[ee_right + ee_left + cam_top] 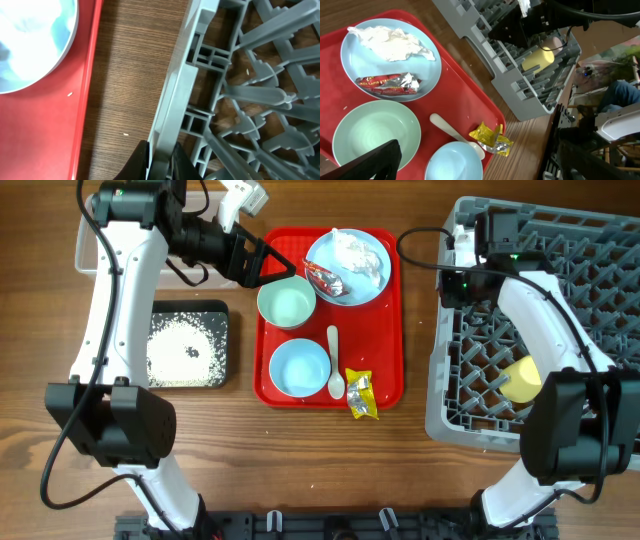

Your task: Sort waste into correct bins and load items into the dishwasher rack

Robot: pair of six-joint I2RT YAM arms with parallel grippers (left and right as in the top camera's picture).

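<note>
Right gripper (161, 151) pinches the left wall of the dishwasher rack (240, 75), probably to steady or shift it. Left gripper (272, 272) hangs wide open above the mint bowl (287, 304) on the red tray (385, 330).

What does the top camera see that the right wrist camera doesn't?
Only overhead: black tray, mint bowl, blue bowl, spoon, yellow wrapper, yellow cup in the rack. Only right wrist: its pincer close up, shut, and a loose grain on the wood. Both: red tray, plate, rack.
</note>
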